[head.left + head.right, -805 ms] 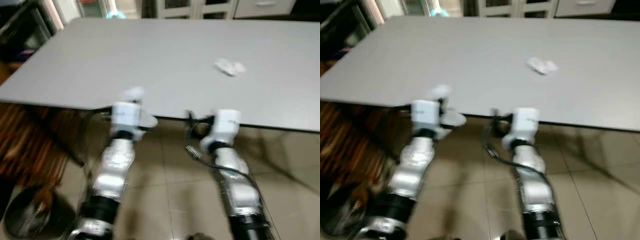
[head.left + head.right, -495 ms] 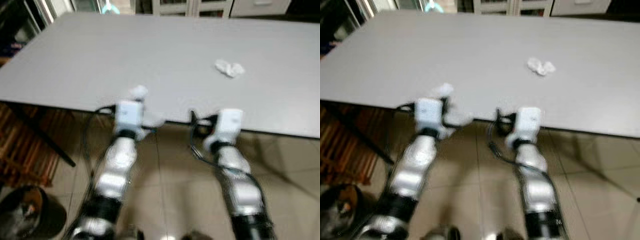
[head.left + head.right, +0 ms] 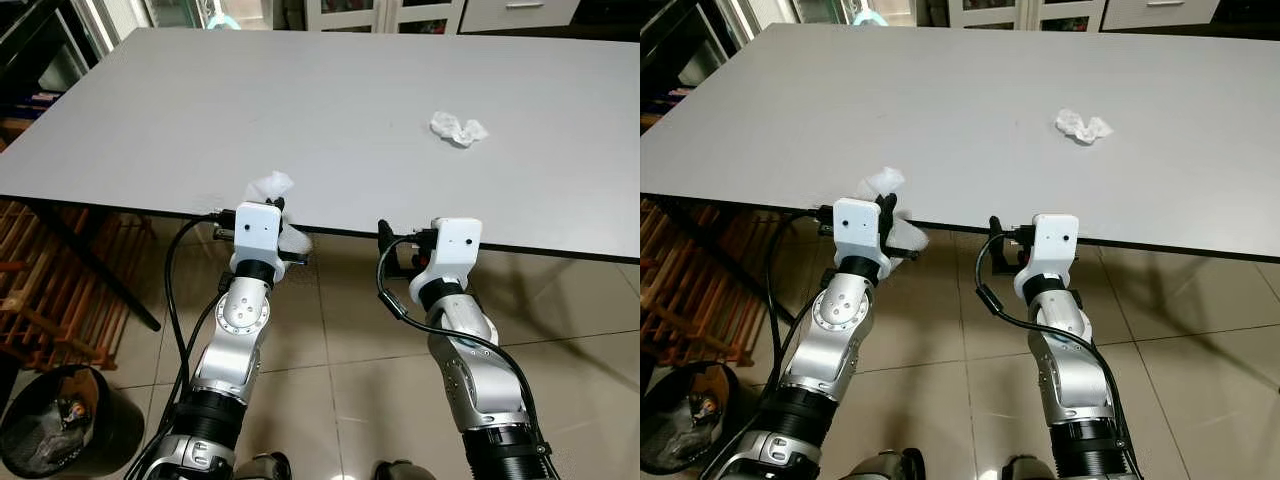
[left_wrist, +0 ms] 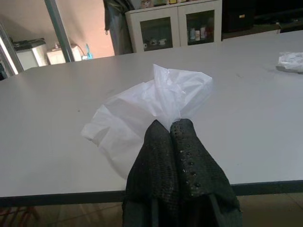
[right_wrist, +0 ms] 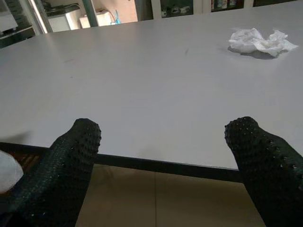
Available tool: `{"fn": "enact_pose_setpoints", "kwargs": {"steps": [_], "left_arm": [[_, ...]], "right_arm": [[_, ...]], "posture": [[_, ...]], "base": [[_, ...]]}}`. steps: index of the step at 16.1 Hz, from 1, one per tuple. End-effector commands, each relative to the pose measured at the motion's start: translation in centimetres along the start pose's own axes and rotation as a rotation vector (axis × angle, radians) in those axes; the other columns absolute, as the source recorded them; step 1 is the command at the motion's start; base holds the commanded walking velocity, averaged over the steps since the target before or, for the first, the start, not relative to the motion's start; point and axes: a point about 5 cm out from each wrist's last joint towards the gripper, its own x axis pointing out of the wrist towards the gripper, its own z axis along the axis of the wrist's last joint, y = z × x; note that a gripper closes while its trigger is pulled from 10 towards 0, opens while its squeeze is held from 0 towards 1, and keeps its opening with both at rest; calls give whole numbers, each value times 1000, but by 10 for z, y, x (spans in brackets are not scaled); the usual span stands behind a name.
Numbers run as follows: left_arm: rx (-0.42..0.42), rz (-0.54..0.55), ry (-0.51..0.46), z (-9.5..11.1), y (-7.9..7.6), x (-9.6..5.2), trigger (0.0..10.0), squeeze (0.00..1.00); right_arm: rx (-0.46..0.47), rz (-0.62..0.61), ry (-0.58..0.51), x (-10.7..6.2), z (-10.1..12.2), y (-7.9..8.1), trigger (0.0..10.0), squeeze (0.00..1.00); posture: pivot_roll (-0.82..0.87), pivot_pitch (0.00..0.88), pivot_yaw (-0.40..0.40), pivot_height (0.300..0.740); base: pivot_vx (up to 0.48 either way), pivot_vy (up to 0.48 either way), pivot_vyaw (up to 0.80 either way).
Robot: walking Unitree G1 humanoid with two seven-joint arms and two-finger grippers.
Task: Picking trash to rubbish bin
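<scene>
The wide grey rectangular counter point(image 3: 330, 110) fills the scene; a round black rubbish bin point(image 3: 60, 425) stands on the floor to the robot's left. The left end effector point(image 4: 171, 130), fingers pressed together, pinches a thin white plastic bag at the counter's near edge. The right end effector point(image 5: 165, 142) hangs spread and empty. A crumpled white tissue point(image 3: 458, 128) lies well apart. Pickup looks done; next comes carrying to the bin.

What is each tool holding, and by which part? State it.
The left tool is shut on a thin white plastic bag, pinching its gathered middle. The right tool is open, holding nothing.
</scene>
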Motion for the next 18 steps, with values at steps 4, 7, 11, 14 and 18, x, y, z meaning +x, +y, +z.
{"fn": "enact_pose_setpoints", "kwargs": {"steps": [4, 7, 11, 14, 18], "left_arm": [[6, 12, 0, 0, 2, -1, 10000, 0], [8, 14, -1, 1, 2, -1, 10000, 0], [8, 18, -6, 2, 3, 0, 10000, 0], [9, 20, -6, 2, 3, 0, 10000, 0], [12, 22, -4, 1, 4, 0, 10000, 0]], "right_arm": [[-15, 39, 4, -2, 0, 6, 10000, 0], [-17, 44, 9, -2, -1, 7, 10000, 0], [-18, 50, 12, -1, -1, 7, 10000, 0], [-18, 54, 17, -2, -2, 7, 10000, 0], [-16, 62, 21, -2, -3, 8, 10000, 0]], "posture": [[-79, 159, 54, 740], [-77, 159, 53, 740], [-79, 158, 53, 740], [-75, 158, 51, 740], [-73, 157, 51, 740]], "base": [[0, 0, 781], [0, 0, 800], [0, 0, 800], [0, 0, 800], [0, 0, 800]]}}
